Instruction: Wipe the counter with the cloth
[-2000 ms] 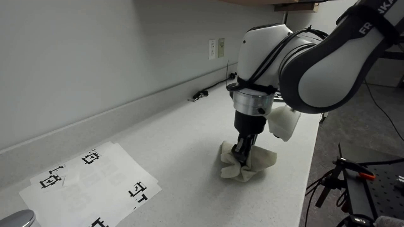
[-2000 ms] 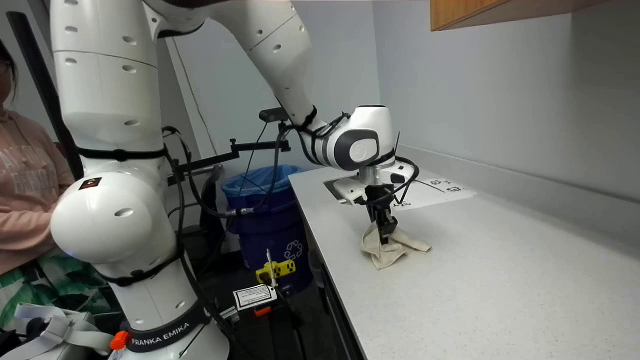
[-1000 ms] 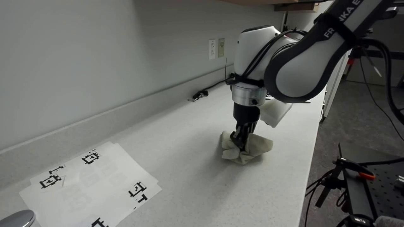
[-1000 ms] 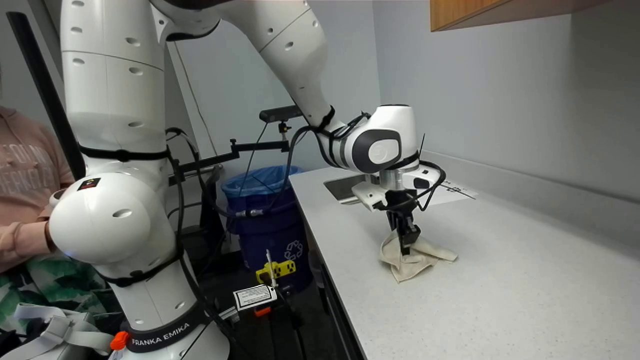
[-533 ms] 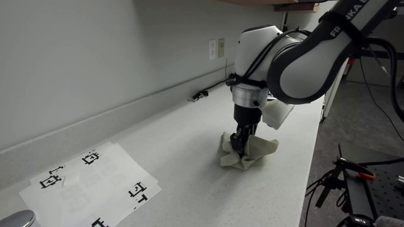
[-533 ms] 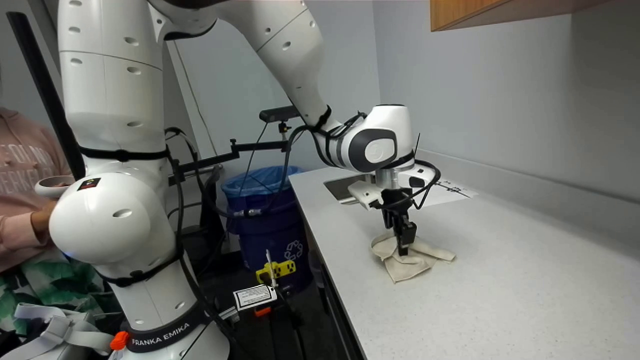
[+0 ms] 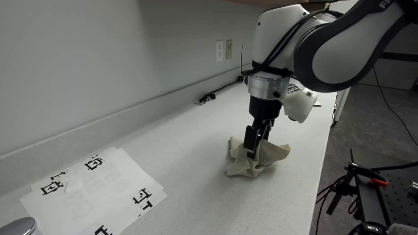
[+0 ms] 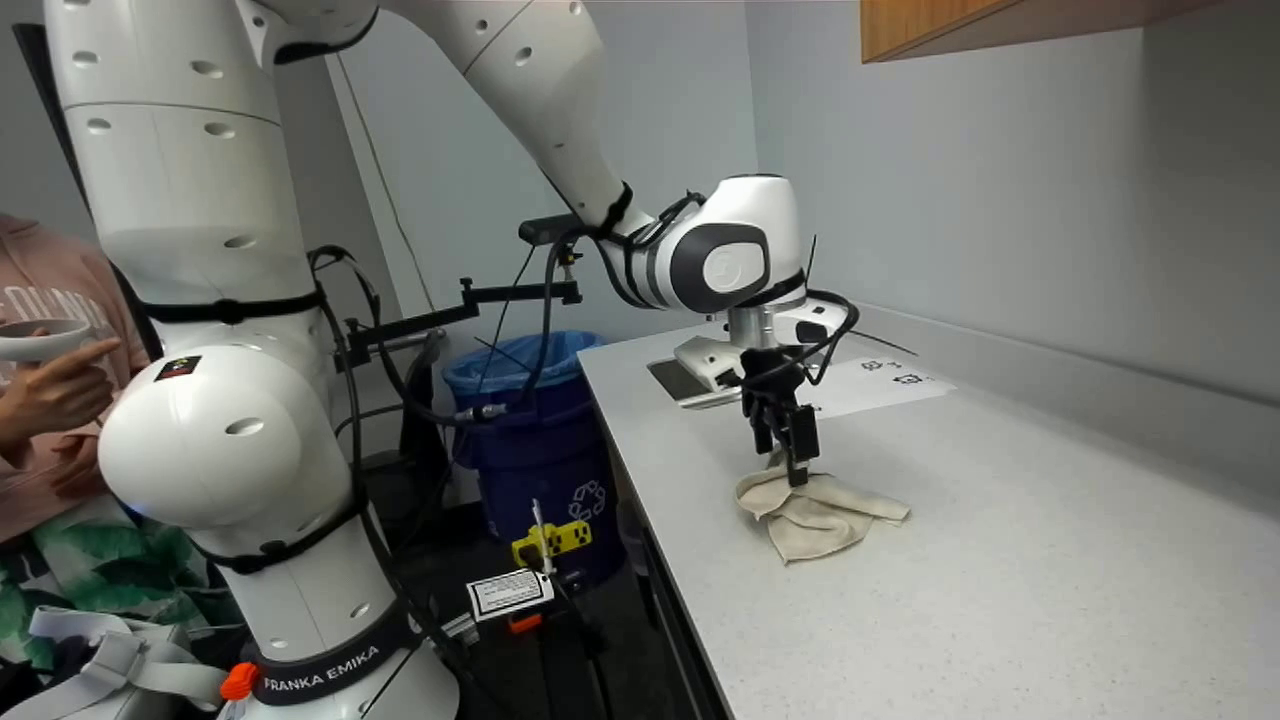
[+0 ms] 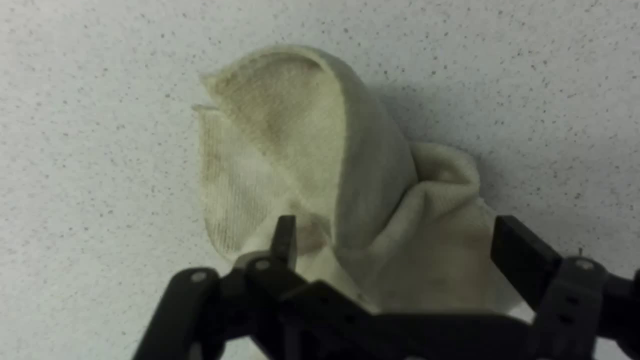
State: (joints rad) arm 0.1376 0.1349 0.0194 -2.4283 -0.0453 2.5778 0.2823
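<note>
Presently the tool point(image 9: 395, 240) stands with fingers point(image 9: 522, 262) spread, gripping nothing; the cloth point(image 7: 261, 162) lies crumpled on the bench point(image 7: 196, 205) directly below, its folds within the gap in wrist view, no clear long axis. Whether tool and cloth touch, I cannot tell. Wiping likely needs a pinch on those folds. In both exterior views the fingers nearly overlap, but printed sheets point(image 7: 98, 195) show, well apart from the cloth, absent from wrist view.

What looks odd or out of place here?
The cloth lies rumpled with brownish patches in the wrist view, perhaps stains. The gripper is open, not pinching it: odd if you mean to wipe. The printed sheets overlap out of line. I see nothing spilled.
</note>
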